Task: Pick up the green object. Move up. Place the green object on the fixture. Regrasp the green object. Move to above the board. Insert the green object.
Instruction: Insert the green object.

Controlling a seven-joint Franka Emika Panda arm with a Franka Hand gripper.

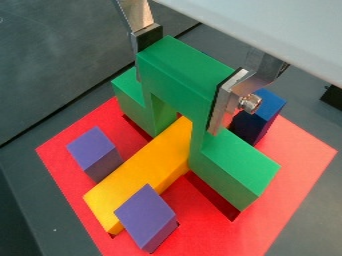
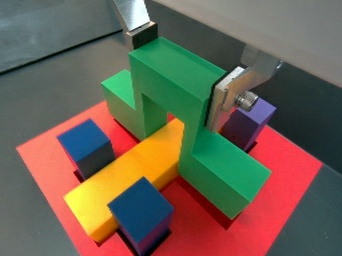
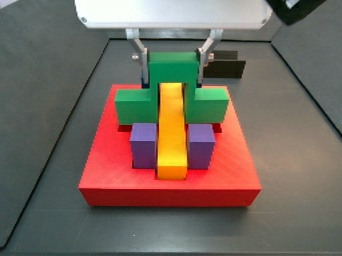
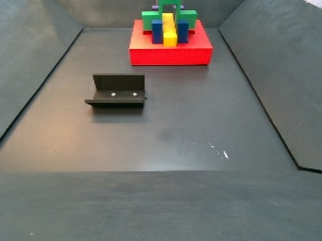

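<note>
The green object is held just above the red board, its notch straddling the long yellow bar. Its wide lower part hangs just above the board. My gripper is directly over the board, one finger on each side of the green object's upper block. The silver fingers lie against its side faces, so the gripper looks shut on it. The fixture stands apart on the dark floor, bare; in the side view closer to the board it shows as a dark block behind the board.
Purple cubes sit on either side of the yellow bar, and a blue cube sits beside the near finger. The board is near the back wall of the dark bin, whose side walls slope up.
</note>
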